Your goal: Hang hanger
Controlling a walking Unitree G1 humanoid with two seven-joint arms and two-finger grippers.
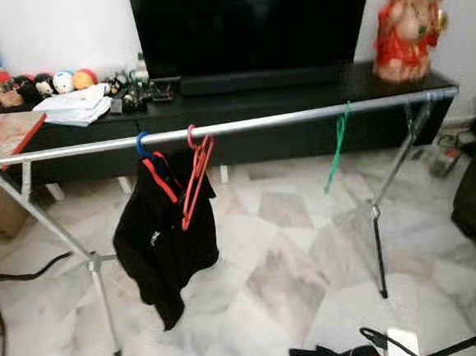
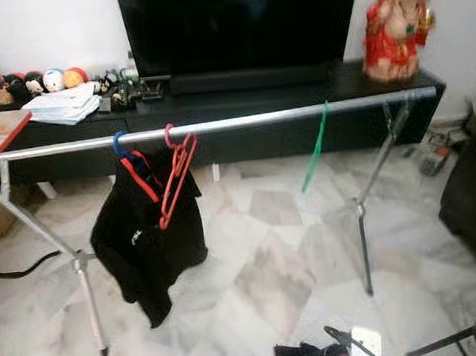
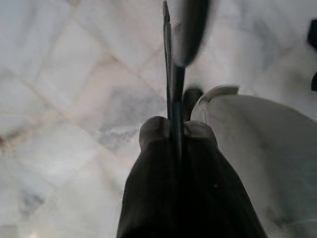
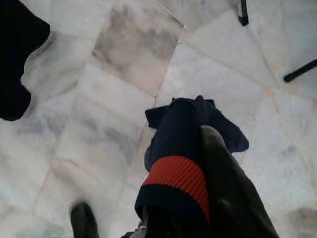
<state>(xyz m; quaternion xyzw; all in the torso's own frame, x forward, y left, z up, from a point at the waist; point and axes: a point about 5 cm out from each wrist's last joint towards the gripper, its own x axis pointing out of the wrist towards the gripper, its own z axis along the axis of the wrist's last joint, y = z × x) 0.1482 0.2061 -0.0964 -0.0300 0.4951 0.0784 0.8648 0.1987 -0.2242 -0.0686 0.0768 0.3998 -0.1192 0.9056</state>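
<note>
Marble floor (image 1: 294, 264), steel garment rail (image 1: 299, 117) before a TV console. Black jacket (image 1: 156, 234) and empty orange hanger (image 1: 195, 177) hang; green hanger (image 1: 335, 158) too. Left gripper (image 3: 176, 134) pinched on a thin dark rod; right gripper (image 4: 198, 148) grips navy-and-orange fabric (image 4: 176, 163), unhung.

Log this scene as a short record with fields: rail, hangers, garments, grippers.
rail: silver clothes rail on a marble floor, before a black TV console
hangers: blue hanger and red hanger side by side; green hanger apart, toward the robot's right
garments: black garment hanging on the blue hanger
left gripper: fingers shut, pointing at the floor
right gripper: shut on navy cloth with red band
</note>
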